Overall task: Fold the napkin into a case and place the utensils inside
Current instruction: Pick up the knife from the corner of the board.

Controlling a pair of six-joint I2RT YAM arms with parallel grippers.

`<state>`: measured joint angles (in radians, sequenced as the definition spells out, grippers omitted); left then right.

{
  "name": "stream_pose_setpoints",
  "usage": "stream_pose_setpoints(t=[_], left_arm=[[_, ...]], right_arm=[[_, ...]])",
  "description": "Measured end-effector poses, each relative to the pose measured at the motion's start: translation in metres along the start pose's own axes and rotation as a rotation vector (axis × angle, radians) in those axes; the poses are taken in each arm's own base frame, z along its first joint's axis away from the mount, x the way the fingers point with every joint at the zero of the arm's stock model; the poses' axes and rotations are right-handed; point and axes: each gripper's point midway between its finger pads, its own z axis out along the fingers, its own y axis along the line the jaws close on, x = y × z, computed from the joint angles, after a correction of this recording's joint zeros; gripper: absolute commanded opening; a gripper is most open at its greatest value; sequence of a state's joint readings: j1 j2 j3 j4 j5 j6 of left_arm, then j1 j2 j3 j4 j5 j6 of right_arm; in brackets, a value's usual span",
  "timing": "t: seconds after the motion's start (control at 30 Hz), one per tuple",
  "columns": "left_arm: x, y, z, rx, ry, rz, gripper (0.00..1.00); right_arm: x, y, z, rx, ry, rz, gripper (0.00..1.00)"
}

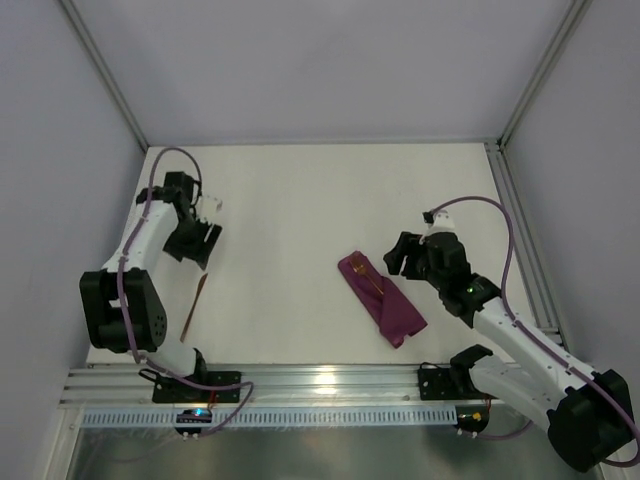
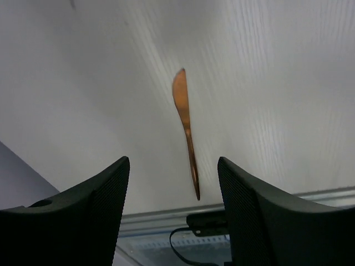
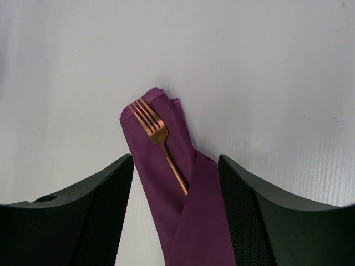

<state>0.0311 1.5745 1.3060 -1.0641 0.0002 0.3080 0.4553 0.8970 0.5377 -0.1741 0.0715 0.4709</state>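
Left tool (image 2: 173,165) wide, empty, hovering above knife (image 2: 183,111); knife flat on worktop (image 2: 288,83), left side. Right tool (image 3: 176,159) wide, empty, over purple napkin case (image 3: 158,205), right of centre. Fork (image 3: 151,123) handle tucked under case fold, tines exposed.

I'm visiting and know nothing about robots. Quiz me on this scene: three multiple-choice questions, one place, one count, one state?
1. Where is the copper four-tined metal fork? A. tucked in the folded plum-purple cloth napkin; B. on bare table; C. in a gripper.
2. How many copper utensils show? A. one; B. two; C. four.
3. The left gripper is: A. open, empty; B. shut on a spoon; C. shut on cloth.
Answers: 1 A, its handle runs under the fold. 2 B, fork plus a flat copper knife. 3 A, jaws apart, gripping nothing.
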Motion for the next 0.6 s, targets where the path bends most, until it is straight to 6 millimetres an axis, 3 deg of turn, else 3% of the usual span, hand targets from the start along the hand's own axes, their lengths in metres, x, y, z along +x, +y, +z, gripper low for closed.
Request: stream_pose_setpoints(t=[0.13, 0.3, 0.37, 0.47, 0.6], left_arm=[[0.064, -0.025, 0.031, 0.041, 0.201, 0.086, 0.69], [0.114, -0.029, 0.057, 0.019, 0.328, 0.107, 0.68], [0.122, -0.027, 0.065, 0.000, 0.340, 0.111, 0.66], [0.116, -0.020, 0.078, -0.040, 0.320, 0.119, 0.59], [0.113, -0.019, 0.083, -0.038, 0.332, 0.138, 0.35]], right_arm=[[0.000, 0.004, 0.000, -0.024, 0.003, -0.001, 0.66], [0.002, 0.006, -0.001, -0.035, 0.010, 0.000, 0.66], [0.004, 0.005, -0.001, -0.035, 0.012, 0.004, 0.66], [0.006, 0.004, -0.003, -0.036, 0.009, 0.010, 0.66], [0.004, 0.004, -0.006, -0.038, -0.007, 0.016, 0.66]])
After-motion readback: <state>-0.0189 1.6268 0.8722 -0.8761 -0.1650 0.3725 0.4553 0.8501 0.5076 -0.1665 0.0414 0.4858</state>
